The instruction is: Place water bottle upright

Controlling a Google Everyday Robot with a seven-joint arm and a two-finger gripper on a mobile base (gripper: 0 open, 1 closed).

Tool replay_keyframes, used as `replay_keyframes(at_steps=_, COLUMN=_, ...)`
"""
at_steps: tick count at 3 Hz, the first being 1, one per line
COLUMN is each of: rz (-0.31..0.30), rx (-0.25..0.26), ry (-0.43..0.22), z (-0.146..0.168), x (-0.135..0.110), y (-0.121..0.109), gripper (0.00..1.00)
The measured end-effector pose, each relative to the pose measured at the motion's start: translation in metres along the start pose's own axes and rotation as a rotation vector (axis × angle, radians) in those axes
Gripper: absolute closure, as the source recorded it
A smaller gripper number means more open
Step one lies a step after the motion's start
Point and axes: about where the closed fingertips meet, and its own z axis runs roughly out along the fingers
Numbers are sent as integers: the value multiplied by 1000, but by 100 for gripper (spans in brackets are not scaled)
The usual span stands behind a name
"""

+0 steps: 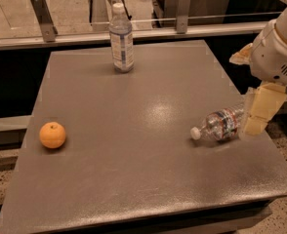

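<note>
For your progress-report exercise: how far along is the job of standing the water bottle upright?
Done: the gripper is at the base end of the water bottle. In hand: nothing; the gripper is open. Left: the bottle lies on its side on the table, so standing it up remains.

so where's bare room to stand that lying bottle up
The widest bare stretch of table is the middle, between the orange at left, the upright bottle at back and the lying water bottle at right. The front strip is bare too. Crowded: the right edge, with the gripper at the bottle's base.
</note>
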Motion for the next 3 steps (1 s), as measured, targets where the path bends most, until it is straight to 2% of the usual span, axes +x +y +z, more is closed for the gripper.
replay_keyframes(at_steps=1, rz=-111, rx=-70, ry=0, z=37, x=7, y=5, gripper=0)
replay_keyframes(at_steps=2, rz=-201, rx=-108, ry=-8, z=58, x=15, y=7, gripper=0)
replay_keyframes(at_steps=3, rz=-261, rx=-124, ry=-30, z=74, x=19, y=9, gripper=0)
